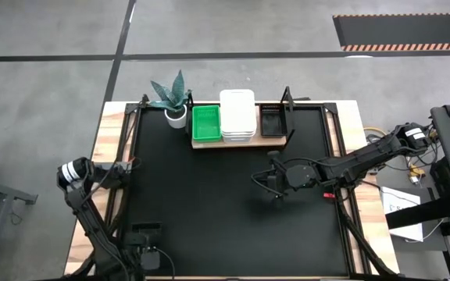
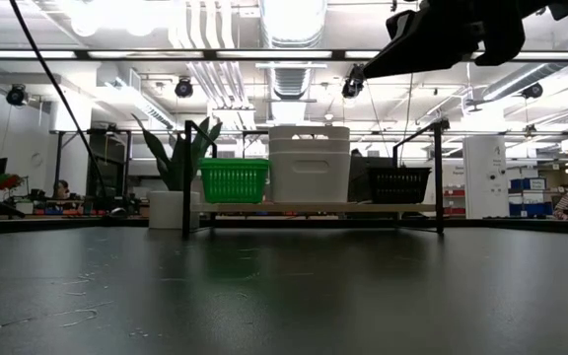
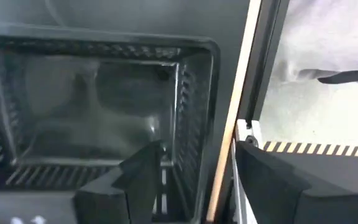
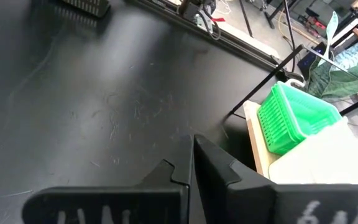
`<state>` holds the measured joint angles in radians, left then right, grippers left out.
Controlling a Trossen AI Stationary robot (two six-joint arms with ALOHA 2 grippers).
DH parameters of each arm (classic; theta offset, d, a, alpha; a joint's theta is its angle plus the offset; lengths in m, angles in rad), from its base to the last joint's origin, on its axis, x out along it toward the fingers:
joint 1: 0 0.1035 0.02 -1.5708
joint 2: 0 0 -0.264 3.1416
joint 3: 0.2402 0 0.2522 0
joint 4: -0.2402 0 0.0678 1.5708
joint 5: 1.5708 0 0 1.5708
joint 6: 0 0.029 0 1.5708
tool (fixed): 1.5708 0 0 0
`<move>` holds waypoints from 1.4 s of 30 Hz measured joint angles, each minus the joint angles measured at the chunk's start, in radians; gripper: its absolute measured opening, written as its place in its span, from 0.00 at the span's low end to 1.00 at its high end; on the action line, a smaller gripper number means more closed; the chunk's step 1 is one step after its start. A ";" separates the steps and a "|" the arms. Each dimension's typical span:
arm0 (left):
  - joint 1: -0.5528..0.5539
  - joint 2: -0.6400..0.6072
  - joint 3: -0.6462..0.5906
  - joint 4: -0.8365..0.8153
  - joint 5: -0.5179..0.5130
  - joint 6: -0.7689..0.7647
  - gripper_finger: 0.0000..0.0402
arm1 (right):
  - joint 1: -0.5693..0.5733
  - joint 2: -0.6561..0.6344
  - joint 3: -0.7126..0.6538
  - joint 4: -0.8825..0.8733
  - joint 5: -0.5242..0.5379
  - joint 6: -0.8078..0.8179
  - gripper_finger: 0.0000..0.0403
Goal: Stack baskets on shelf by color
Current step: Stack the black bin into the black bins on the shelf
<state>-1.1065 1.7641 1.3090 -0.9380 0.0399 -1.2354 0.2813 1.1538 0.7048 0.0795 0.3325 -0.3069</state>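
Note:
On the wooden shelf (image 1: 276,141) at the table's far side stand a green basket (image 1: 206,122), a white basket (image 1: 237,115) and a black basket (image 1: 271,119), side by side. Another black basket (image 3: 92,106) lies on the table by its left edge. My left gripper (image 3: 210,186) points down over it, open. One finger stands inside the basket and the other outside its side wall (image 3: 194,124), with no touch showing. My right gripper (image 1: 274,186) hangs shut and empty above the table's middle right.
A plant in a white pot (image 1: 174,97) stands just left of the shelf. The table's wooden edge strip and black frame rail (image 3: 247,93) run close beside the left basket. Black posts (image 2: 185,177) rise at the shelf's ends. Bare table top (image 1: 209,203) lies in the middle.

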 joint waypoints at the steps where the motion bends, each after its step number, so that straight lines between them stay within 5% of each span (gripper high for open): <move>1: 0.000 0.000 -0.014 0.019 0.000 0.009 0.48 | 0.000 0.000 0.000 0.000 0.000 0.000 0.02; 9: 0.000 0.001 -0.131 0.146 -0.001 0.019 0.44 | 0.000 0.000 0.000 -0.005 0.000 0.000 0.02; 17: 0.072 0.000 -0.129 0.143 -0.107 0.061 0.03 | 0.013 -0.056 0.000 -0.106 0.000 0.054 0.02; 30: 0.559 -0.001 -0.122 0.265 -0.258 0.845 0.00 | 0.043 -0.099 -0.001 -0.261 0.000 0.219 0.02; 37: 0.695 0.000 -0.126 0.480 -0.256 1.058 0.00 | 0.121 -0.098 -0.007 -0.311 0.008 0.366 0.02; 42: 0.724 0.000 -0.135 0.518 -0.255 1.061 0.00 | 0.160 -0.086 -0.021 -0.297 0.009 0.444 0.02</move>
<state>-0.3826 1.7641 1.1741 -0.4201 -0.2150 -0.1740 0.4414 1.0676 0.6840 -0.2175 0.3416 0.1371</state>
